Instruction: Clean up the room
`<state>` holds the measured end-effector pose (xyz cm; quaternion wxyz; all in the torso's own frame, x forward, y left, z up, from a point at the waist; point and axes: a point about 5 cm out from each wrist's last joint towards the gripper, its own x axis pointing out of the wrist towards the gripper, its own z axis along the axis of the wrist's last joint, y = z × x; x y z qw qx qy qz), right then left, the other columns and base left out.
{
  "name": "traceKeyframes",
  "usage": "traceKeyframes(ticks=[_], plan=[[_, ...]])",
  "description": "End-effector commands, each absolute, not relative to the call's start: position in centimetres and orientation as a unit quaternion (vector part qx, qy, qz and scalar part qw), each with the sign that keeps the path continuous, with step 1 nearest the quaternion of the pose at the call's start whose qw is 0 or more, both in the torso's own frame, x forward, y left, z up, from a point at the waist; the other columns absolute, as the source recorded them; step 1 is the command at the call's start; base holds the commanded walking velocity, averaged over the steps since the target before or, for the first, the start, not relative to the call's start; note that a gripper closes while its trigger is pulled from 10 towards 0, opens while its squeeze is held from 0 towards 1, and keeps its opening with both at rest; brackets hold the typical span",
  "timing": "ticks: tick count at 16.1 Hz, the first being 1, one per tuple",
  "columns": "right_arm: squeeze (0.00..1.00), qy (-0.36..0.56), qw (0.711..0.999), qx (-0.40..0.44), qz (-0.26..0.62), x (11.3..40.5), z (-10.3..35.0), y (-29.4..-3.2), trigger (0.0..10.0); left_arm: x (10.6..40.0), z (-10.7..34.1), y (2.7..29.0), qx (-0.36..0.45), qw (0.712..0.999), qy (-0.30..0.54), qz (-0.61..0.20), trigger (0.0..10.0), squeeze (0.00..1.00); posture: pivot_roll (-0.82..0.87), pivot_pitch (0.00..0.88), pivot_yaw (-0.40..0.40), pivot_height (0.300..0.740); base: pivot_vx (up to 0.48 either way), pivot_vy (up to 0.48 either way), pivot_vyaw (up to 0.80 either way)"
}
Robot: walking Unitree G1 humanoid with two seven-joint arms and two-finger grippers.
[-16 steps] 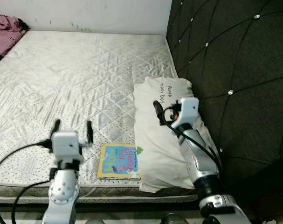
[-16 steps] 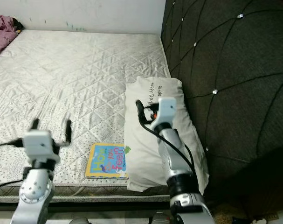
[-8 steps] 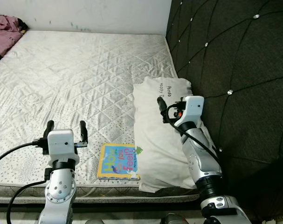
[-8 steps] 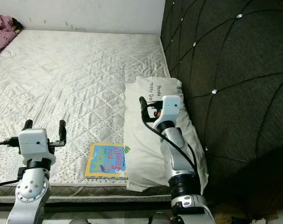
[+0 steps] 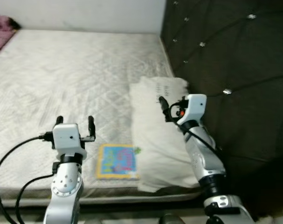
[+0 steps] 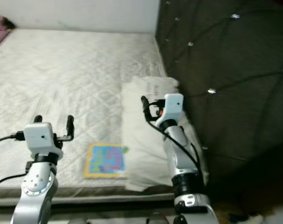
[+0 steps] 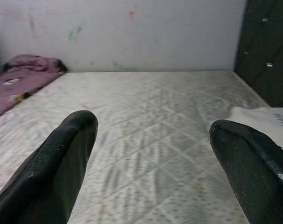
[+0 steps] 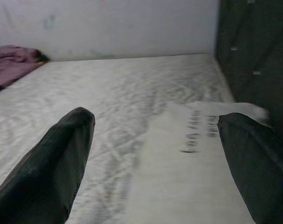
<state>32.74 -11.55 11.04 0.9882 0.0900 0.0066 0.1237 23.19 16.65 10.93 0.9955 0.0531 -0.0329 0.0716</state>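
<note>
A colourful children's book (image 5: 117, 161) lies flat near the front edge of the grey quilted mattress (image 5: 62, 70). It touches a white pillow (image 5: 155, 135) with writing on it, which rests against the dark headboard. My left gripper (image 5: 75, 121) is held open above the mattress, left of the book, with nothing between its fingers (image 7: 62, 163). My right gripper (image 5: 165, 106) hovers open over the pillow (image 8: 197, 154), also holding nothing. A purple cloth (image 7: 24, 70) lies bunched at the far left corner of the bed.
The dark tufted headboard (image 5: 225, 56) runs along the right side of the bed. A white wall (image 5: 85, 14) closes off the far end. Black cables (image 5: 10, 163) loop from my left arm near the mattress's front edge.
The picture has shifted slightly and gone blurred, so the camera moved. My left gripper sits a little nearer the book. Both grippers stay open; book and pillow lie as before.
</note>
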Motion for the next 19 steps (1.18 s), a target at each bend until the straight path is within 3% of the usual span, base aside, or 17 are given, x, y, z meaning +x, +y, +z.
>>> traceKeyframes(ticks=[1,9,19], plan=[[0.00,-0.003,0.985,0.099,0.144,32.79,11.80,-10.54,10.0,23.13,11.10,17.09,0.056,0.995,-0.032,0.076,10.0,0.00,0.01,0.000,-0.030,0.740,0.000,0.480,0.00],[0.00,0.023,0.979,0.114,0.170,32.34,11.16,-9.69,10.0,23.09,11.12,17.09,0.045,0.996,-0.026,0.078,10.0,0.00,0.02,0.000,-0.031,0.740,0.000,0.480,0.00],[0.00,0.041,0.977,0.090,0.189,32.56,11.04,-9.55,10.0,23.64,11.24,16.82,0.021,0.996,-0.025,0.079,10.0,0.00,0.01,0.000,-0.058,0.740,0.000,0.480,-0.59]])
